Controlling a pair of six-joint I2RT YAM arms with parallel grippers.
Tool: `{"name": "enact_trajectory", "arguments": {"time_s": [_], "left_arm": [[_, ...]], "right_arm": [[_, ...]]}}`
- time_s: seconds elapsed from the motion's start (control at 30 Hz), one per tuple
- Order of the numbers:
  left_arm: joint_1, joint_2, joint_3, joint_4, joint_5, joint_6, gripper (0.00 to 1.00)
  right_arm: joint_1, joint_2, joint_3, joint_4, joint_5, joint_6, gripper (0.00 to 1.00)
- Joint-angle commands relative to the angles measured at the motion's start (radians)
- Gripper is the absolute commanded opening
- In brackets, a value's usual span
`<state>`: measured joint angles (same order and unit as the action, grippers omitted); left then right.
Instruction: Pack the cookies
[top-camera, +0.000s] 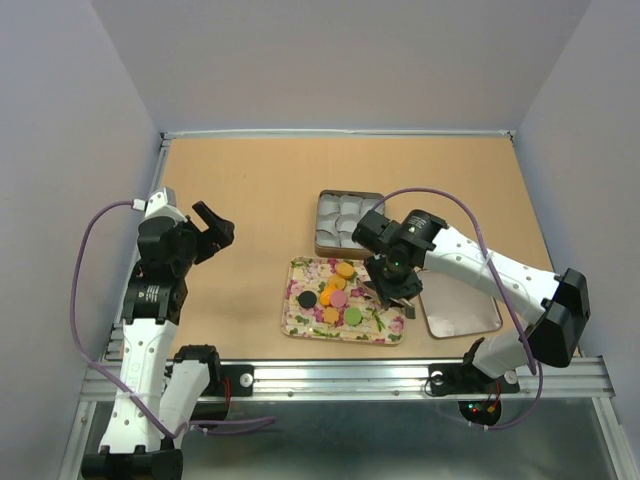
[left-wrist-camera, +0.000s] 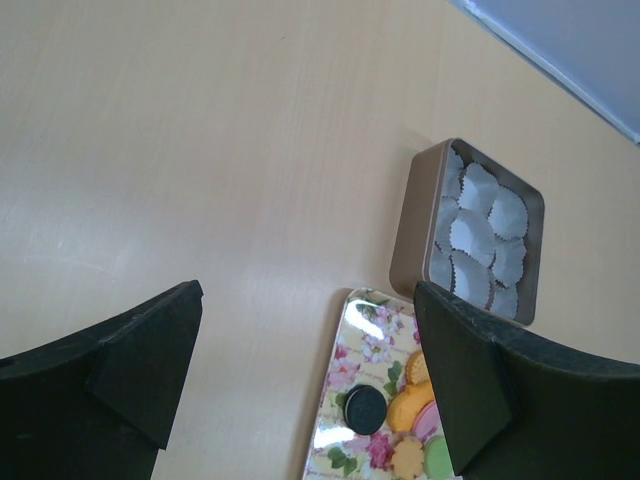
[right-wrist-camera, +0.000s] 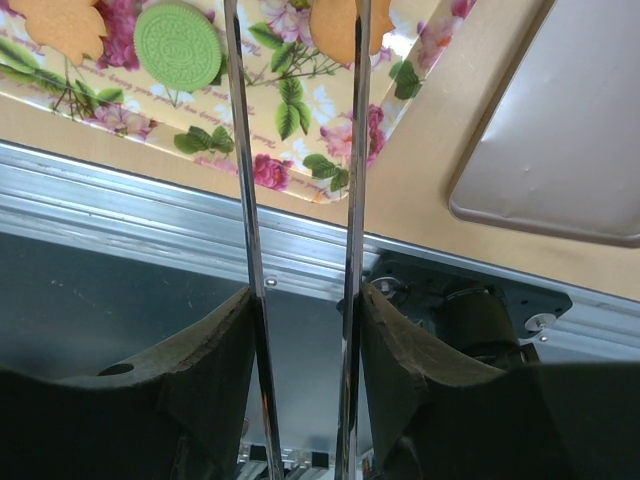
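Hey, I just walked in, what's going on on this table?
The right gripper holds metal tongs, with their tips over the right end of the floral tray, where the cookies lie. I cannot tell whether a cookie is pinched. Behind the tray, the tin holds white paper cups, and no cookie shows in them. The left gripper hangs open off to the left, holding nothing.
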<state>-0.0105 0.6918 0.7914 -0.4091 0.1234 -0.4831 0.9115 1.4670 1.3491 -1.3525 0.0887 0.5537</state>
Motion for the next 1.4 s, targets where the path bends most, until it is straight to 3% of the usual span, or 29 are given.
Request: {"name": "enact_trajectory", "arguments": {"time_s": [0.0, 0.23, 0.5, 0.67, 0.9, 1.13, 1.37], "left_arm": [[0.003, -0.021, 0.012, 0.013, 0.013, -0.032, 0.99], [0.003, -0.031, 0.123, 0.038, 0.009, -0.147, 0.99], [0.003, 0.054, 0.353, 0.018, -0.034, -0.240, 0.99], [0.003, 0.025, 0.313, 0.033, -0.015, -0.204, 0.99], [0.003, -0.021, 0.269, -0.002, 0.039, -0.209, 0.99], [0.003, -0.031, 0.296, -0.033, 0.050, -0.183, 0.99], [0.003, -0.038, 0.304, -0.056, 0.048, -0.173, 0.99]], "right_arm": [[0.010, -0.011, -0.011, -0.037, -0.013, 0.002, 0.46], [0.012, -0.002, 0.044, -0.037, 0.006, 0.009, 0.31], [0.012, 0.071, 0.373, -0.039, 0.130, 0.018, 0.27], [-0.031, 0.182, 0.585, -0.039, 0.207, -0.009, 0.27], [-0.154, 0.387, 0.879, -0.030, 0.191, -0.073, 0.27], [-0.218, 0.516, 0.979, 0.003, 0.143, -0.107, 0.27], [-0.218, 0.550, 0.924, 0.072, 0.095, -0.115, 0.27]]}}
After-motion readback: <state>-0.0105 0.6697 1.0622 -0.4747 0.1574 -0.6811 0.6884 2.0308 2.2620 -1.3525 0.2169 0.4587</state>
